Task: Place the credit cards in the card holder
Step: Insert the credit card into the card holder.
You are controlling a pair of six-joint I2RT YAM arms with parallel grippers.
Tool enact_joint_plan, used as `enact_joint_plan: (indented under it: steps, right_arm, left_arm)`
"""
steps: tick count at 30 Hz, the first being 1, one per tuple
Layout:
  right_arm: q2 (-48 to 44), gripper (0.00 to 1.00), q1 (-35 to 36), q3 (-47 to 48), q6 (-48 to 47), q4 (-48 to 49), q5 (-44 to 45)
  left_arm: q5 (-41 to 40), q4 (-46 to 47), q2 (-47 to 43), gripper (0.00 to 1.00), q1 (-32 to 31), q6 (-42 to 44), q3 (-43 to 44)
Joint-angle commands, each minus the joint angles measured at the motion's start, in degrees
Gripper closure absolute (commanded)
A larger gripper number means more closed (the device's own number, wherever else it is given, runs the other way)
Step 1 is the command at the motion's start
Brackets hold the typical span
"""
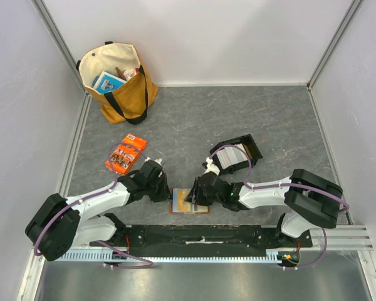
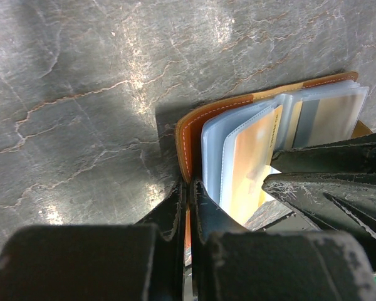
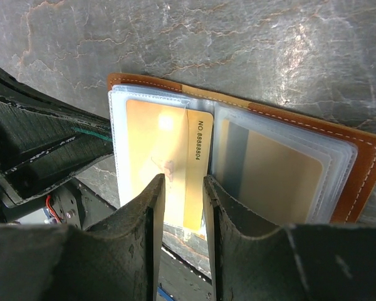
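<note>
The tan-brown card holder (image 1: 189, 205) lies open near the table's front edge, its clear sleeves facing up. My left gripper (image 2: 189, 188) is shut on its brown leather edge (image 2: 187, 141). My right gripper (image 3: 183, 185) stands open over the holder (image 3: 363, 169), its fingertips (image 3: 158, 191) low over the near end of a yellow credit card (image 3: 156, 138) that sits partly in the left sleeve. Another sleeve shows a tan card (image 3: 269, 169). More white credit cards (image 1: 230, 155) rest in the black tray (image 1: 250, 147).
Orange printed packets (image 1: 125, 157) lie behind the left arm. A mustard tote bag (image 1: 116, 78) stands at the back left. The two grippers are a few centimetres apart, the left one at the holder's left edge and the right one over its middle.
</note>
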Motion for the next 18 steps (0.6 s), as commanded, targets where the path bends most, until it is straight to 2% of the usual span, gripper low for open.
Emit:
enact_joint_plan:
  steps: [1,18]
  right_arm:
    - [1.1,0.63,0.4,0.3,-0.9,1.0,-1.1]
    - [2.7,0.65,0.3,-0.5,0.0,9.1,-4.6]
  left_arm:
    - [-1.8,-0.3,0.1,0.98,0.1,-0.8,0.1]
    - [-1.8,-0.3,-0.2,0.98,0.1,-0.9,0.0]
